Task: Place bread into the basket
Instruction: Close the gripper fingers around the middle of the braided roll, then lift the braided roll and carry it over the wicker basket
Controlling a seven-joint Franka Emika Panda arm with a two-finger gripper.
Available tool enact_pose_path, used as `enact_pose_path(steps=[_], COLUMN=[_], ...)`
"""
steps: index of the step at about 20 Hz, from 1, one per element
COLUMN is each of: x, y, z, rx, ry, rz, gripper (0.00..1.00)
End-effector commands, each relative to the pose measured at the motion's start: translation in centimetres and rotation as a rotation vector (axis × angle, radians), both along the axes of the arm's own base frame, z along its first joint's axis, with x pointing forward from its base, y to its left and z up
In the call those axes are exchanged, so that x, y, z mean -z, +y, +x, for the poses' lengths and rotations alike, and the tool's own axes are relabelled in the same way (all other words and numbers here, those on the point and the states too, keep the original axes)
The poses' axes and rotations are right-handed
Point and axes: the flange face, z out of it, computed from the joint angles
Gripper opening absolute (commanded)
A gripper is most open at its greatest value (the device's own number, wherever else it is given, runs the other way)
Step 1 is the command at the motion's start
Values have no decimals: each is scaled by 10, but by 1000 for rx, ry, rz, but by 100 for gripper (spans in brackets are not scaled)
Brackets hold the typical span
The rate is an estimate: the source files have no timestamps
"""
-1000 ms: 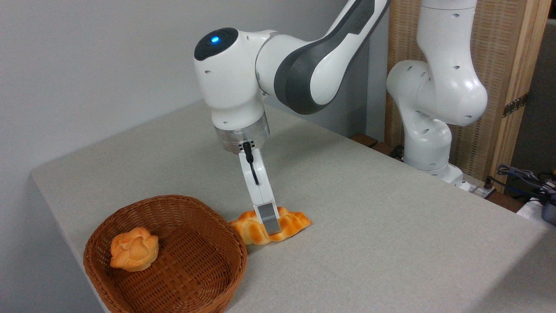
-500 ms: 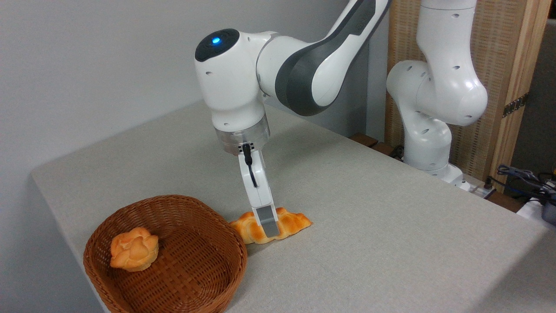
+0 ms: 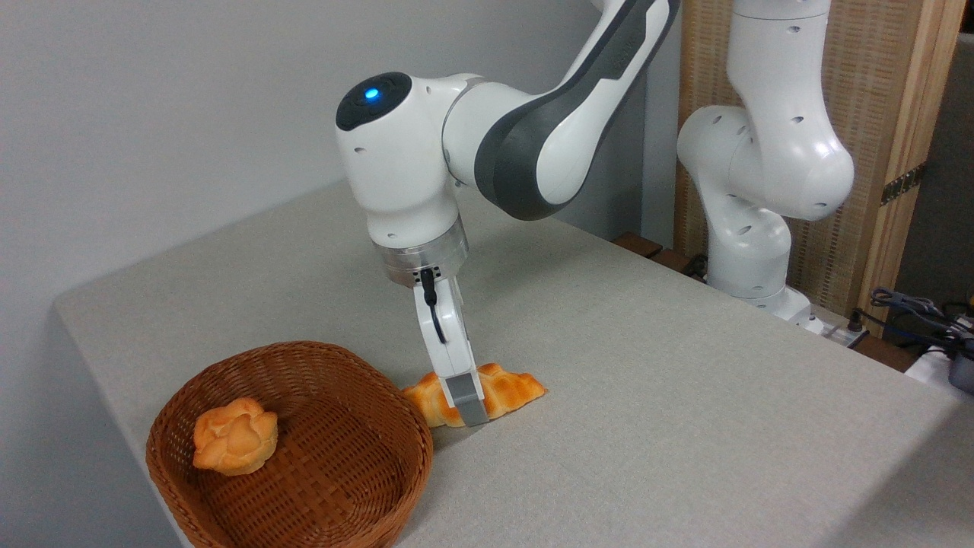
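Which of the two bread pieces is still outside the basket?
The long braided golden loaf, lying on the table against the wicker basket under the gripper; the small knot-shaped bun sits inside.

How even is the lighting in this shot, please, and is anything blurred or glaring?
Fixed camera: soft, diffuse light, no hard glare; the round brown wicker basket shades the grey table along its right rim; the gripper and braided golden loaf stay sharp.

No text, label, brand, number or sign can be read anywhere in the view; the robot arm point(image 3: 548, 144) carries faint grey marks on its dark upper panel, too small and blurred to make out as letters
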Motion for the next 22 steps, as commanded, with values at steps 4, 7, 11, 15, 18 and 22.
enact_pose_path(steps=[4,7,11,15,18,22], x=[-10,-11,-11,-18,-44,-71], y=[0,-1,-1,1,7,29], z=[5,6,5,0,-6,-4], rx=[15,15,18,20,33,85], ry=[-24,-24,-22,-5,69,73], rz=[1,1,1,-2,-6,-28], gripper=[36,37,37,38,39,40])
